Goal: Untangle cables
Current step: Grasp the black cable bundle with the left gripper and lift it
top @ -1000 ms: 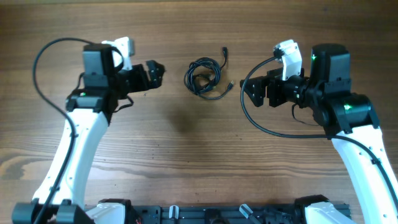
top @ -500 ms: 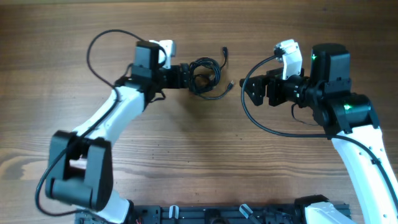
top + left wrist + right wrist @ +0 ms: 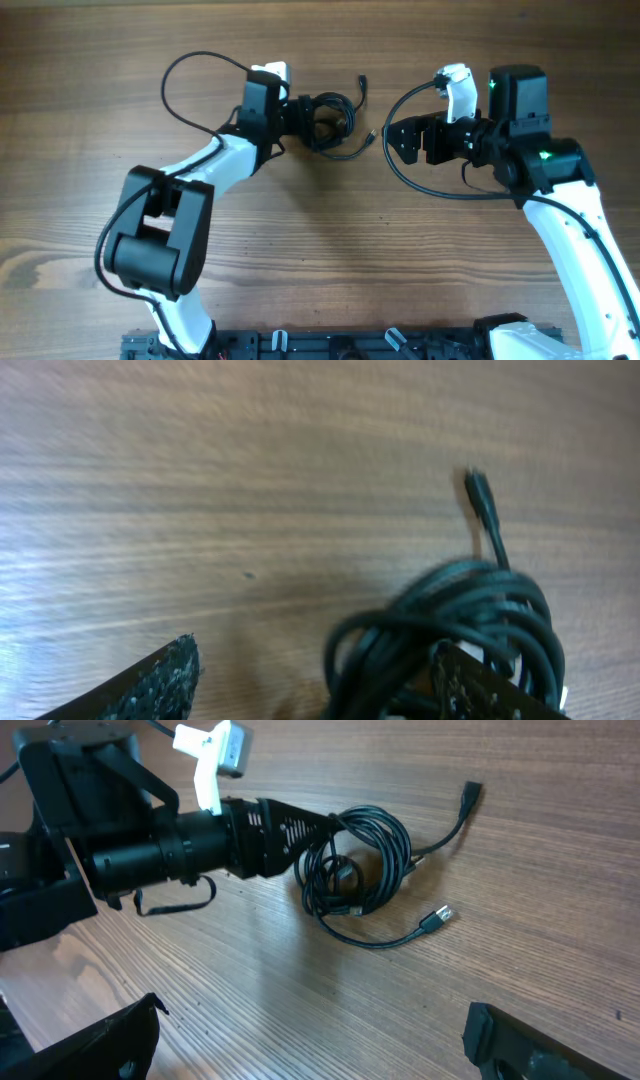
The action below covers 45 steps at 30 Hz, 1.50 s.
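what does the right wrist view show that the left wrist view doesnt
Only the right wrist view: the left gripper seen from outside, open, its tips at the cables, and the right gripper, open, empty and apart from the cables.
Only the left wrist view: a close look at one left finger lying in among the cables, while the other finger is clear of them.
Both: the wood table, the cables, and the black plug on its loose tail.
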Tool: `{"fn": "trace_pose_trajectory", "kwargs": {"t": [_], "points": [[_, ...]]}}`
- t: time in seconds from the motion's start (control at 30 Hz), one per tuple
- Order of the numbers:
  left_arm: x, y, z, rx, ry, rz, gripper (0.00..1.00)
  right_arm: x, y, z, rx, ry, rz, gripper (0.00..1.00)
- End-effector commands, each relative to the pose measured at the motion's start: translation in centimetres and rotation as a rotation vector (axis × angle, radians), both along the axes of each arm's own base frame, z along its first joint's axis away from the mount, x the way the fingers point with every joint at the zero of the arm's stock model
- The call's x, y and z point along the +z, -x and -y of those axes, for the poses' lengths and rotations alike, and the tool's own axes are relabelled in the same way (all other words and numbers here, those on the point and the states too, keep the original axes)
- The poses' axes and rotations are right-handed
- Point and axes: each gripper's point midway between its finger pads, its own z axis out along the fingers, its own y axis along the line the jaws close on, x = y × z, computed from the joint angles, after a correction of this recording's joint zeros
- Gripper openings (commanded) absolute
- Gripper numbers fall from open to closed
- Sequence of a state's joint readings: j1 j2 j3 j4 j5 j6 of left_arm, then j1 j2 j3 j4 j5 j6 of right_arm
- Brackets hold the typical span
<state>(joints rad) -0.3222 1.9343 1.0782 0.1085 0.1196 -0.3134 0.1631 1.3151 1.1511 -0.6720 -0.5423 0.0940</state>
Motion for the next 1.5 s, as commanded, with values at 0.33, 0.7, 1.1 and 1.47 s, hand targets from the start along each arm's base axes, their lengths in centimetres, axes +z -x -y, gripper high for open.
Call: {"fn": "trace_pose_trajectory", "kwargs": {"t": [0.33,0.7,1.1,1.47], "points": [[-3.7,0.3,0.5,0.022,-0.072,-0.045,0.61,0.3,-0.6,-0.3,-0.001,-0.013,0.002,1.00],[0.8,-0.7,1.6,0.067,0.085,0.013,0.04,1.3,-1.7,-0.5,-0.036,-0.051,0.033,1.00],[17.7,1.3,1.1,0.224,0.544,0.096,0.04,4.2,-4.0,-0.9,-0.190,-0.238,0.022,0.93],[17.4,2.4,1.6,0.551,1.052,-0.322,0.04,4.3,-4.1,-0.9,-0.203,-0.255,0.011,0.91]]}}
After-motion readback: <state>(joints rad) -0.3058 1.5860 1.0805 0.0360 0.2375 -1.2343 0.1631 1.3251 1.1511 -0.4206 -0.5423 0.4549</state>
